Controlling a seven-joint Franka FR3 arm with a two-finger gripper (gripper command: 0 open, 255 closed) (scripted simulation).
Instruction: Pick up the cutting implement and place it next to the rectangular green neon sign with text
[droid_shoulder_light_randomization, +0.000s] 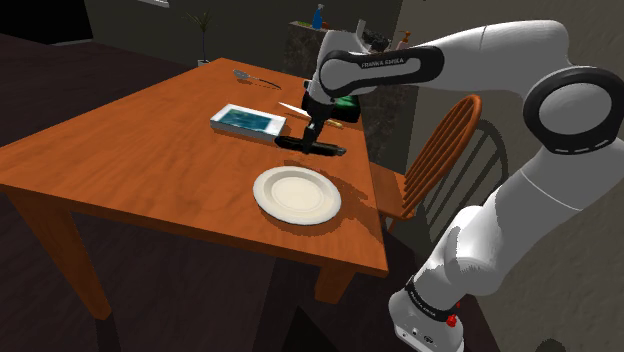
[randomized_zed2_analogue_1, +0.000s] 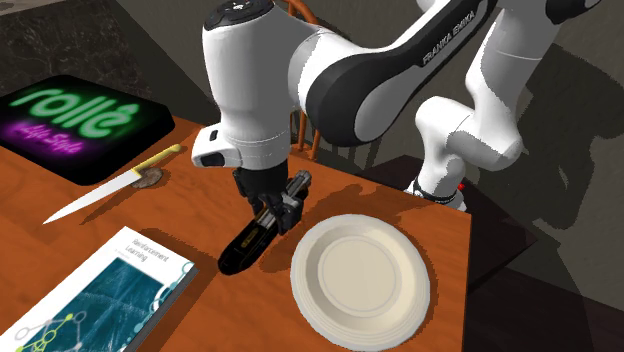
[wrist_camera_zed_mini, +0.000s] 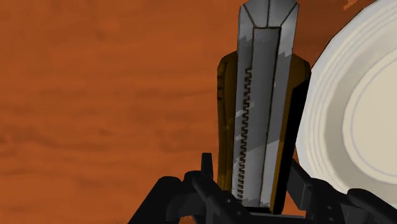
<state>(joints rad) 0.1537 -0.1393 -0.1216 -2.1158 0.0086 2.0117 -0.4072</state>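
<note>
Between the white plate (randomized_zed2_analogue_1: 360, 278) and the book (randomized_zed2_analogue_1: 105, 295) on the worktop (droid_shoulder_light_randomization: 140, 165), the end effector (randomized_zed2_analogue_1: 277, 212) is clamped on the black-and-grey utility cutter (randomized_zed2_analogue_1: 248, 245), one finger on each flank near one end. Its far tip hangs low, at or just above the wood; I cannot tell which. Lifting well clear looks wise, then carrying toward ten o'clock in the second exterior view, where the neon sign (randomized_zed2_analogue_1: 70, 118) with green lettering lies. A yellow-handled kitchen knife (randomized_zed2_analogue_1: 100, 195) lies just beside the sign's five o'clock edge, across that path, so a free spot must be chosen.
</note>
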